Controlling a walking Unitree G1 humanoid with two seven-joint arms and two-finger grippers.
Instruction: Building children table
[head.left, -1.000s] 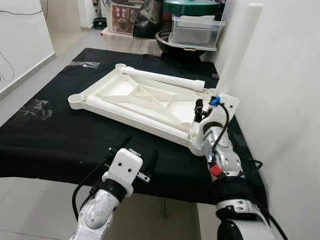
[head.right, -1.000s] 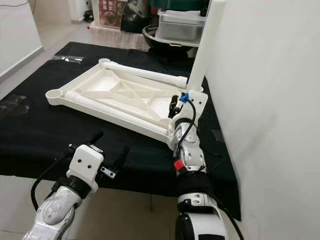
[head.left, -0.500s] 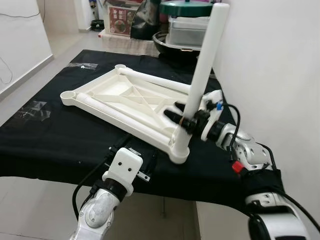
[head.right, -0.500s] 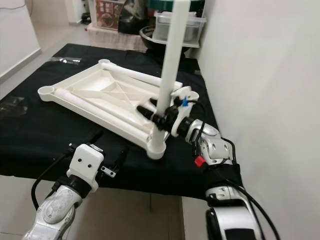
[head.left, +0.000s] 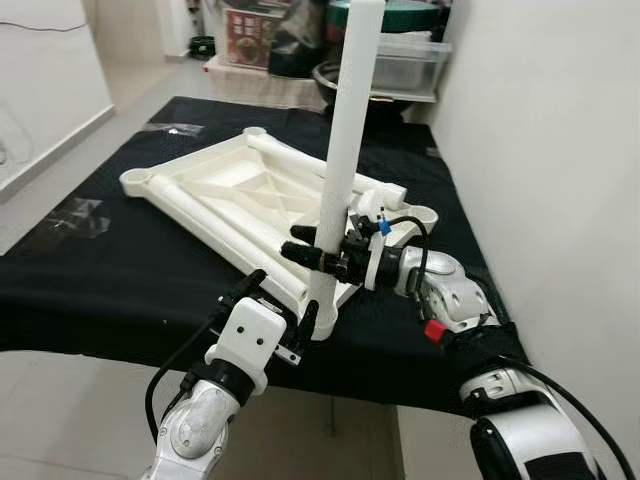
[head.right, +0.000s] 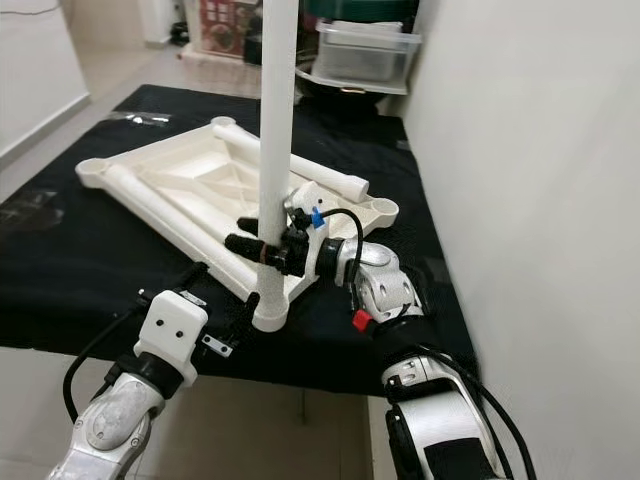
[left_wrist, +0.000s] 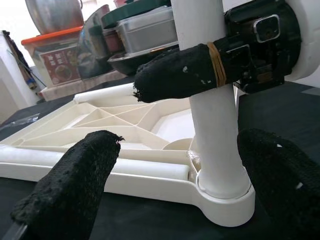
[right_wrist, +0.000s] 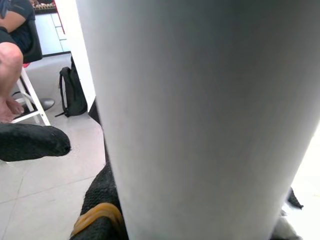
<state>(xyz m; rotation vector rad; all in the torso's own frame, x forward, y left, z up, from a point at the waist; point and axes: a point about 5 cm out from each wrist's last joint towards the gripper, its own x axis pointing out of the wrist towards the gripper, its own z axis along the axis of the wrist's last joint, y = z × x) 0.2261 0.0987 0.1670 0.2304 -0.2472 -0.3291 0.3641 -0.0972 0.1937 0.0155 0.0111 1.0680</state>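
Observation:
A white plastic children's table top (head.left: 230, 190) lies upside down on the black cloth. A white table leg (head.left: 345, 130) stands upright in its near corner socket (head.left: 322, 318). My right gripper (head.left: 310, 248) is shut on the leg a little above the socket. Two more white legs (head.left: 300, 160) lie flat along the frame. My left gripper (head.left: 280, 300) hangs open at the table's front edge, just in front of the socket (left_wrist: 225, 200), touching nothing.
A white wall (head.left: 540, 150) runs close along the right. Behind the table stand a clear plastic box (head.left: 405, 65) and a dark bowl. Clear plastic bags (head.left: 75, 215) lie on the cloth at the left. A seated person (right_wrist: 10, 40) and a backpack (right_wrist: 72, 92) are nearby.
My right gripper has swung the leg from leaning right to upright and shifted left. The table top has turned slightly with it. The left gripper has stayed put.

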